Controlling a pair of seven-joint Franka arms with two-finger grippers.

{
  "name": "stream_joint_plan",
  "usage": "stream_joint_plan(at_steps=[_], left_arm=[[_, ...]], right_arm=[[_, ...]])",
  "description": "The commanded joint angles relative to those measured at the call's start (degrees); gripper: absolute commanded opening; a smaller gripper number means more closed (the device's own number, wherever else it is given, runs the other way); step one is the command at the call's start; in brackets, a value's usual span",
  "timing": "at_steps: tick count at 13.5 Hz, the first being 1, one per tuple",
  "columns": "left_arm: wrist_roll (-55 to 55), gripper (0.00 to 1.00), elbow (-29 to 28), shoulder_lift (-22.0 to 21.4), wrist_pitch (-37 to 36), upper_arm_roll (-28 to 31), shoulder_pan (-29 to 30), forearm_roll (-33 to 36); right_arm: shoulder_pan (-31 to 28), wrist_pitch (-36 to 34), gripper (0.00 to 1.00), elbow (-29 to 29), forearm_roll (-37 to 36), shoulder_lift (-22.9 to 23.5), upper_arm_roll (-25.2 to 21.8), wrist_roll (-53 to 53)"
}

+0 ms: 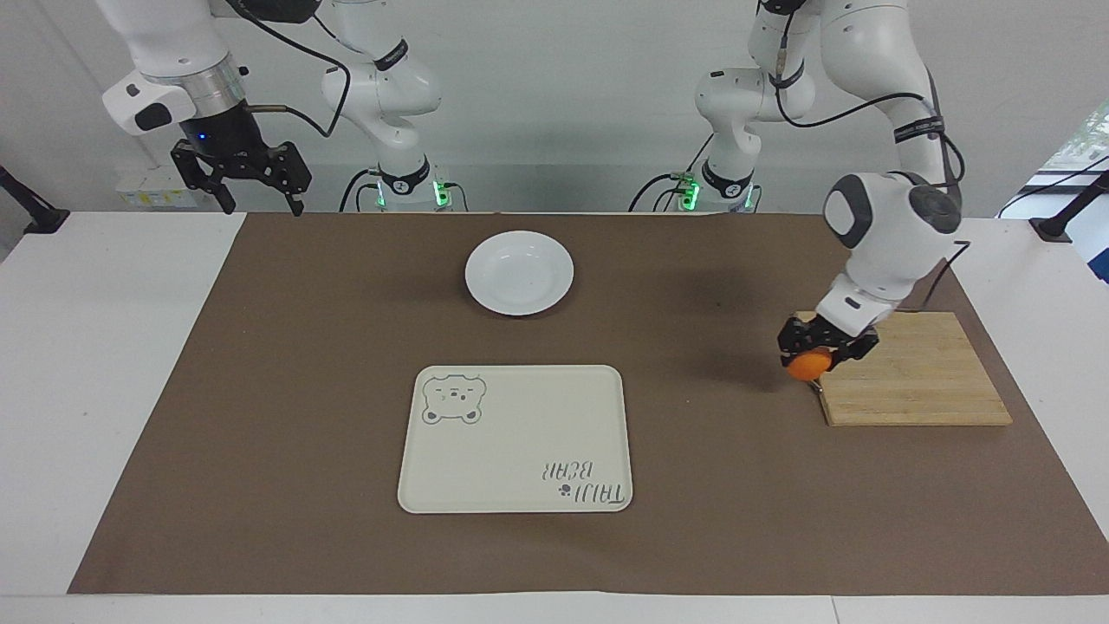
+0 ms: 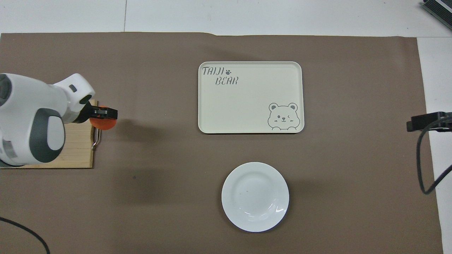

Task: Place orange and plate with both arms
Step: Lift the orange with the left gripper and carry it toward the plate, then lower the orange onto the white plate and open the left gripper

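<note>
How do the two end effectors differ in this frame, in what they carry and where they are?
The left end effector is shut on the orange; the right end effector carries nothing, its fingers spread open. The left one is low over the handle end of the cutting board; the right one waits high up at the right arm's end of the table, over no object. Both are black and point downward.

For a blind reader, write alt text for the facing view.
The left gripper holds the orange over the cutting board's handle end. The right gripper waits raised; the plate and bear tray lie mid-table.
</note>
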Motion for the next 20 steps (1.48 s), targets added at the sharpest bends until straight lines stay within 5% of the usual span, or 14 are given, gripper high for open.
stream_joint_plan(at_steps=[1, 8, 12, 16, 17, 19, 20], left_arm=[[-6.1, 0.0, -0.9, -1.0, 0.6, 1.3, -9.3, -0.8], [-33.8, 0.0, -0.9, -1.6, 5.1, 1.2, -34.1, -0.7], [-40.7, 0.04, -0.9, -0.9, 5.4, 1.2, -42.2, -0.8], [-43.4, 0.36, -1.0, -0.1, 5.4, 1.1, -46.5, -1.1], [-43.5, 0.49, -1.0, 1.1, 5.4, 1.1, -47.0, -1.2], [-43.4, 0.92, -1.0, 2.3, 6.7, 1.1, -47.1, -1.2], [-42.8, 1.0, -0.9, 2.3, 6.8, 1.1, -47.1, -1.2]], right_arm=[[-0.1, -0.4, 1.0, -0.1, 0.1, 0.6, 0.3, 0.5], [-0.8, 2.0, 1.0, -5.6, 5.7, 1.5, 0.2, -4.1], [-1.1, 4.8, 1.0, -10.2, 8.8, 1.5, 0.2, -7.3], [-2.9, 5.5, 1.0, -13.1, 12.6, 1.5, 0.1, -12.1], [-3.1, 5.6, 1.0, -13.6, 13.4, 1.5, 0.1, -12.8], [-4.4, 5.6, 1.0, -13.9, 17.1, 2.8, 0.1, -14.3], [-5.0, 5.6, 1.0, -14.3, 18.0, 3.4, 0.1, -16.2]])
